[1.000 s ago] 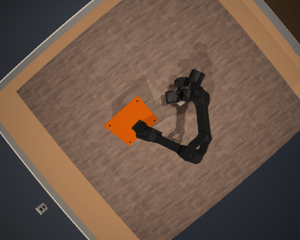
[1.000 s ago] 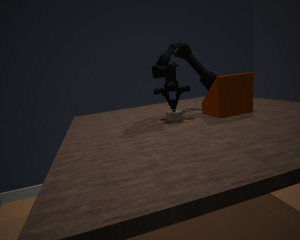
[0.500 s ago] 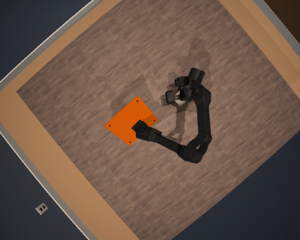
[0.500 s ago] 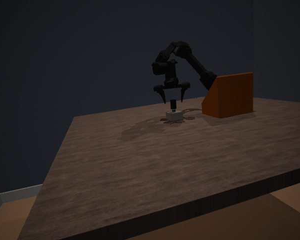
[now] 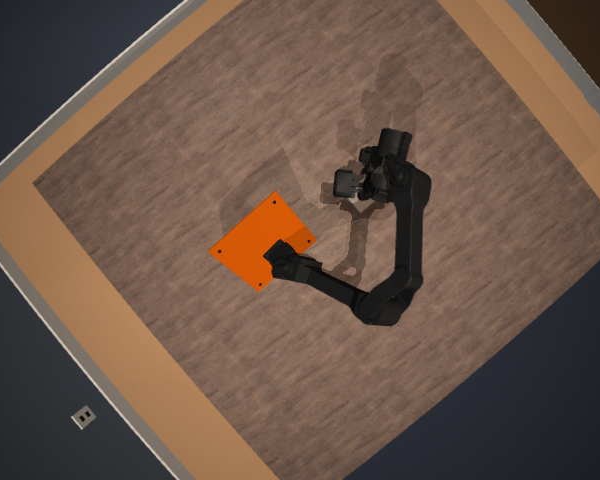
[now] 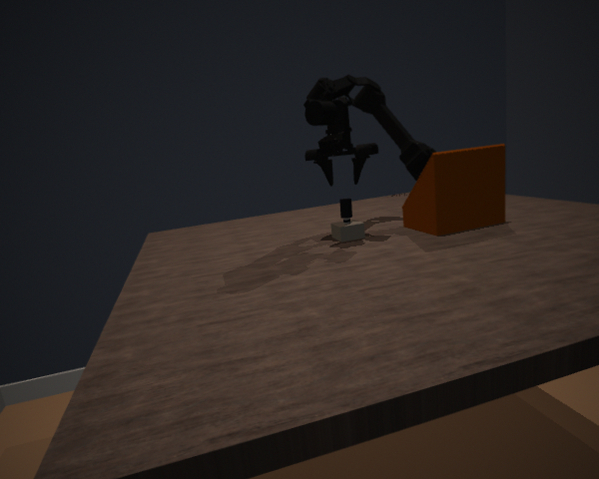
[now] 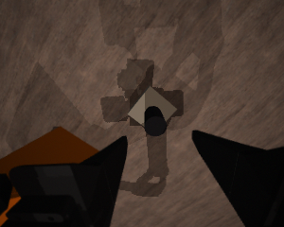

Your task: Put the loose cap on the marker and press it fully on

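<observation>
A dark wooden table (image 6: pixel 309 329) with a streaked grain is carrying everything here, its thick front edge running dark along the near side in the exterior view. A pale holder block (image 6: pixel 346 230) is sitting directly on it, towards the far edge and well away from the near one, with its faces roughly parallel to the table edges. Just beside the block, nearer the far right corner, an orange wedge-shaped base (image 6: pixel 457 188) is resting on the surface without touching the block. Soft shadows are spreading across the wood from the block towards the left edge.
</observation>
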Controlling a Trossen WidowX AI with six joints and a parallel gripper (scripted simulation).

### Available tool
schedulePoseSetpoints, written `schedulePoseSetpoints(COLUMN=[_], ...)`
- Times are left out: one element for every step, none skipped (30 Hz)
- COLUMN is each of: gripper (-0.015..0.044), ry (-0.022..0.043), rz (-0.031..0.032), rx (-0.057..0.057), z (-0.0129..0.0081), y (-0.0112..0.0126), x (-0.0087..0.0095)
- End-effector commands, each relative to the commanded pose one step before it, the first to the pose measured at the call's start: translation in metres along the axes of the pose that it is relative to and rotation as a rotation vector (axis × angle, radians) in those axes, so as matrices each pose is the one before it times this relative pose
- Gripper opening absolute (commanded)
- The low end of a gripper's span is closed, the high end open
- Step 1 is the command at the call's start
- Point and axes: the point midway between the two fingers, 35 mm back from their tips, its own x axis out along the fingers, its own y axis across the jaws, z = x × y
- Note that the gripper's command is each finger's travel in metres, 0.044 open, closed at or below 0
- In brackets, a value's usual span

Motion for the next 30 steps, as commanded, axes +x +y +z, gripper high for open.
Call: schedulePoseSetpoints(gripper=[0.0230, 0.0204, 0.0177, 0.0151, 0.0125, 0.0099, 0.0072, 0.0046, 0.0020, 0.0000, 0.0000, 0.0000, 0.0000, 0.0000, 0.0000, 0.0000, 0.0000, 0.0000, 0.0000, 0.0000, 0.0000, 0.0000, 0.0000, 0.0000, 0.0000, 0.0000, 0.0000, 0.0000, 0.0000, 0.0000], ry=[0.00301, 0.00013, 0.00009, 0.00004, 0.00001, 0.00000, 0.00000, 0.00000, 0.00000, 0.00000, 0.00000, 0.00000, 0.00000, 0.00000, 0.00000, 0.00000, 0.00000, 0.00000, 0.00000, 0.00000, 0.00000, 0.00000, -0.00001, -0.00001, -0.00001, -0.00001, -0.00002, -0.00002, -0.00002, -0.00002], rz=[0.00128, -0.00042, -0.00044, -0.00037, -0.00023, -0.00008, 0.00000, 0.00000, 0.00000, 0.00000, 0.00000, 0.00000, 0.00000, 0.00000, 0.00000, 0.00000, 0.00000, 0.00000, 0.00000, 0.00000, 0.00000, 0.00000, 0.00000, -0.00001, -0.00001, -0.00002, -0.00003, -0.00004, -0.00005, -0.00005], rx=[0.4220, 0.1015, 0.1015, 0.0836, 0.0502, 0.0167, 0.0000, 0.0000, 0.0000, 0.0000, 0.0000, 0.0000, 0.0000, 0.0000, 0.0000, 0.0000, 0.0000, 0.0000, 0.0000, 0.0000, 0.0000, 0.0000, 0.0000, 0.0000, 0.0000, 0.0000, 0.0000, 0.0000, 0.0000, 0.0000], z=[-0.00308, -0.00041, -0.00040, -0.00031, -0.00018, -0.00006, 0.00000, 0.00000, 0.00000, 0.00000, 0.00000, 0.00000, 0.00000, 0.00000, 0.00000, 0.00000, 0.00000, 0.00000, 0.00000, 0.00000, 0.00000, 0.00000, 0.00001, 0.00001, 0.00001, 0.00001, 0.00001, 0.00000, 0.00000, 0.00000], y=[-0.00003, -0.00018, -0.00022, -0.00022, -0.00014, -0.00005, 0.00000, 0.00000, 0.00000, 0.00000, 0.00000, 0.00000, 0.00000, 0.00000, 0.00000, 0.00000, 0.00000, 0.00000, 0.00000, 0.00000, 0.00000, 0.00000, 0.00000, 0.00000, 0.00000, 0.00000, 0.00000, 0.00000, -0.00001, -0.00001], x=[0.00366, 0.00117, 0.00117, 0.00096, 0.00058, 0.00019, 0.00000, 0.00000, 0.00000, 0.00000, 0.00000, 0.00000, 0.00000, 0.00000, 0.00000, 0.00000, 0.00000, 0.00000, 0.00000, 0.00000, 0.00000, 0.00025, 0.00046, 0.00069, 0.00084, 0.00104, 0.00131, 0.00139, 0.00155, 0.00147])
